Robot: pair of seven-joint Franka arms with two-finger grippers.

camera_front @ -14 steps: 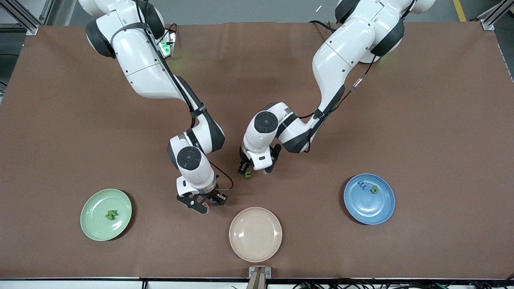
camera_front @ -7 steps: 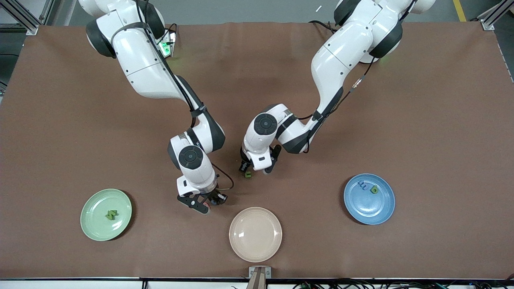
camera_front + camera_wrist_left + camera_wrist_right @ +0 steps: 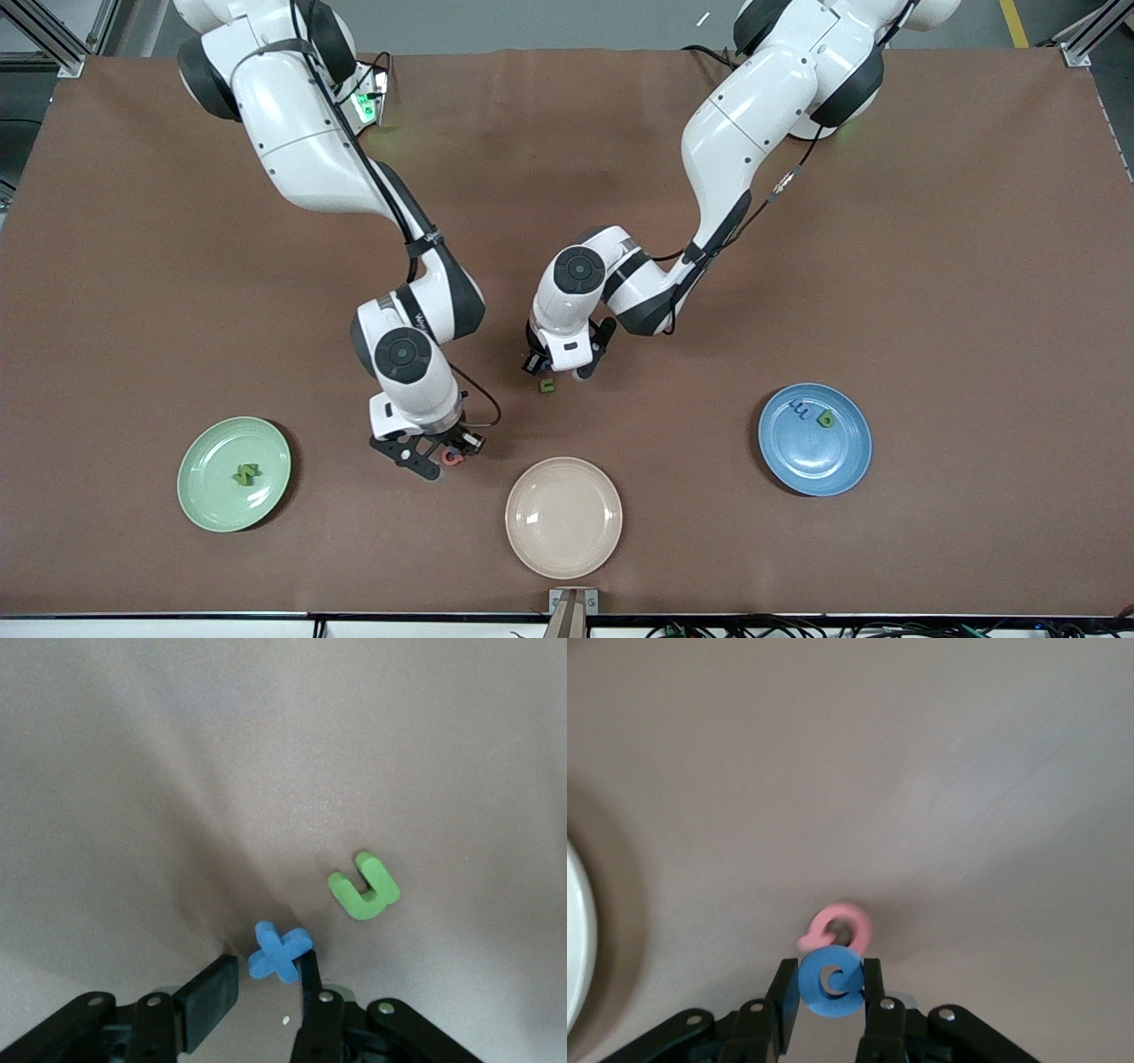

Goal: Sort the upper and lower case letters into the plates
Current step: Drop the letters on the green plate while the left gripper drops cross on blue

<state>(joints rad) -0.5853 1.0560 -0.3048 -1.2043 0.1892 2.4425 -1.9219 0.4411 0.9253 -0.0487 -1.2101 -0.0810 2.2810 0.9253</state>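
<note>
- While the blue round letter (image 3: 830, 981) sits pinched between the right gripper's (image 3: 830, 988) jaws, it is lifted clear of a pink round letter (image 3: 840, 928) on the table (image 3: 930, 266); a further lift is unlikely to drag or flick the pink one, because the two are not in contact.
- A blue x-shaped letter (image 3: 279, 952) rests against one finger of the left gripper (image 3: 261, 992), whose jaws stand partly apart with a gap on the other side; it looks only loosely caught, and could twist or slip out if the jaws close off-centre.
- A green u-shaped letter (image 3: 365, 887) lies on the table just beside the x, close enough to be nudged.
- The mint green plate (image 3: 205, 496) toward the right arm's end holds one green letter (image 3: 245, 474); the blue plate (image 3: 833, 465) toward the left arm's end holds a blue letter (image 3: 801, 409) and a green one (image 3: 825, 418). A cream plate (image 3: 563, 517) lies between them, nearer the front camera; I judge a letter dropped early could land there.
- Both arms reach toward the table's middle, wrists bent down, grippers low; the right gripper (image 3: 438, 456) is near the cream plate, the left gripper (image 3: 554, 372) by the green u.
</note>
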